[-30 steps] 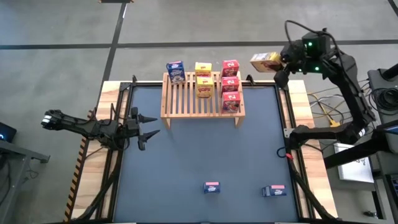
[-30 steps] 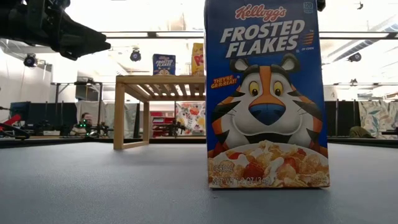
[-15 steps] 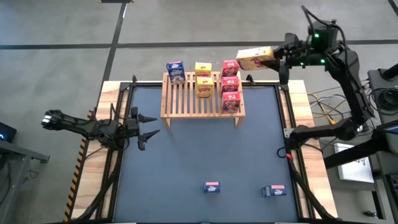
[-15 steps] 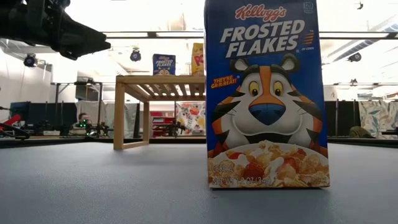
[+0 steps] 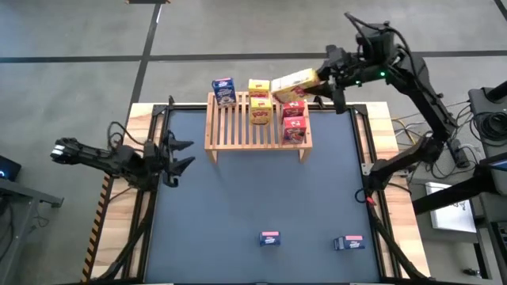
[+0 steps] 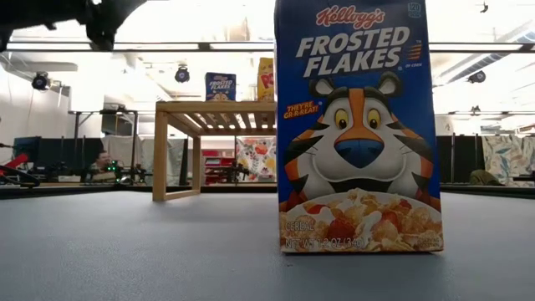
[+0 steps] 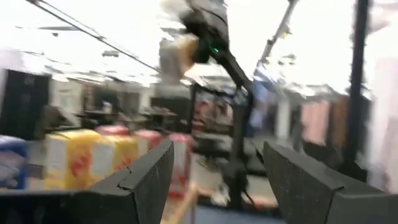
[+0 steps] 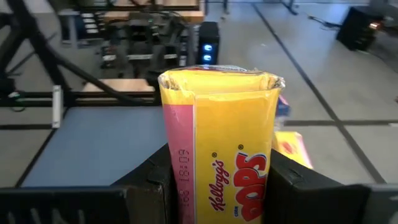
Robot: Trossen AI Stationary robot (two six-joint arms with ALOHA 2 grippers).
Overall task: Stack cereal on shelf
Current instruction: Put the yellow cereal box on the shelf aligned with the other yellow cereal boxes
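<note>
Swinging in from beyond the counter's far right corner, the right end effector point(image 5: 317, 77) now hangs over the far right end of the shelf point(image 5: 257, 123), its fingers clamped on a yellow cereal box point(image 5: 295, 81) that sticks out sideways toward the shelf's middle. Directly under that box stand three red boxes point(image 5: 294, 120) in a row; just beyond it, two yellow boxes point(image 5: 258, 101) and one blue box point(image 5: 223, 89).

Meanwhile the left end effector point(image 5: 176, 154) has risen and hovers at the counter's point(image 5: 238, 198) left edge, fingers parted and empty.

Between both end effectors and the near edge the dark mat lies mostly open, with only two blue boxes point(image 5: 270, 237) lying near that edge, well apart from either arm.

Only the low view shows the near blue box's point(image 6: 355, 125) printed front and the cluttered room behind; the right wrist view alone shows the held box's lettering point(image 8: 217, 174).
</note>
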